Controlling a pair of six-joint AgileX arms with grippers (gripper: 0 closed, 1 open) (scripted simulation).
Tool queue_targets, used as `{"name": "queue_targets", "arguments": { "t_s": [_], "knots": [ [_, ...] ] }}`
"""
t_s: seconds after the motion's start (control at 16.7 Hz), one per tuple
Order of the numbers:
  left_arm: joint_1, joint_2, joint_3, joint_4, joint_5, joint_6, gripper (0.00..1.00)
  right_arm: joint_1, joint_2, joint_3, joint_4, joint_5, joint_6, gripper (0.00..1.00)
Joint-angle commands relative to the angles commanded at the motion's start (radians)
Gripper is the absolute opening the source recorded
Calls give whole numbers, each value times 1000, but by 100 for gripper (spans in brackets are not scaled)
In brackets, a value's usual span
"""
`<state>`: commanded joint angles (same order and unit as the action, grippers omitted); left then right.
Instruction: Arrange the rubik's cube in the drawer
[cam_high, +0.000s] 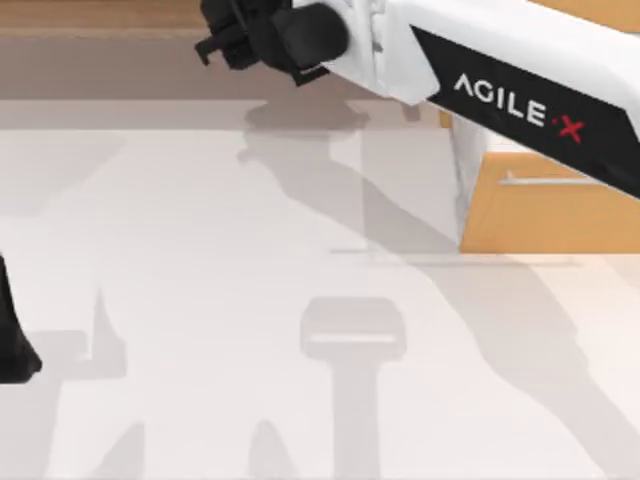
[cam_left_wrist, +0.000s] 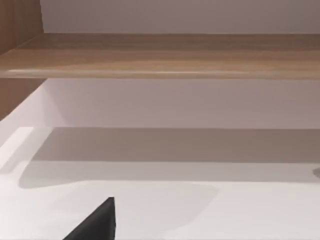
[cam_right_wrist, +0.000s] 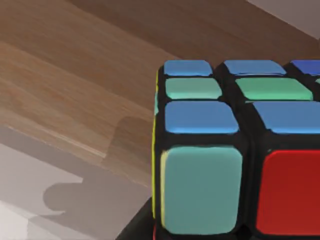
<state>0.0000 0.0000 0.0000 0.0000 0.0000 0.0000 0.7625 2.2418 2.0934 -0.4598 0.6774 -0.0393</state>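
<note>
Glossy, black-edged squares — the rubik's cube (cam_right_wrist: 240, 150) sits tight against my right gripper (cam_high: 215, 45), grip itself unclear; wooden shelf (cam_high: 560, 215) lies beyond.

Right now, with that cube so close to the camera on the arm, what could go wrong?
The rubik's cube sits close against the right wrist camera, apparently carried, so a weak grip might drop it onto the table. The right gripper is over the far wooden shelf, away from the drawer at the table's right, so the cube could end up in the wrong place.
</note>
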Motion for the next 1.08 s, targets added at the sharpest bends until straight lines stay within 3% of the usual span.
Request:
{"name": "queue_targets", "arguments": {
  "t_s": [0.3, 0.6, 1.08],
  "knots": [
    [0, 0, 0, 0, 0, 0, 100, -41, 26, 0, -203, -109, 11, 0],
    [0, 0, 0, 0, 0, 0, 100, -96, -75, 21, -438, -303, 39, 0],
    [0, 0, 0, 0, 0, 0, 100, -499, 25, 218, -856, -582, 146, 0]
  ]
}}
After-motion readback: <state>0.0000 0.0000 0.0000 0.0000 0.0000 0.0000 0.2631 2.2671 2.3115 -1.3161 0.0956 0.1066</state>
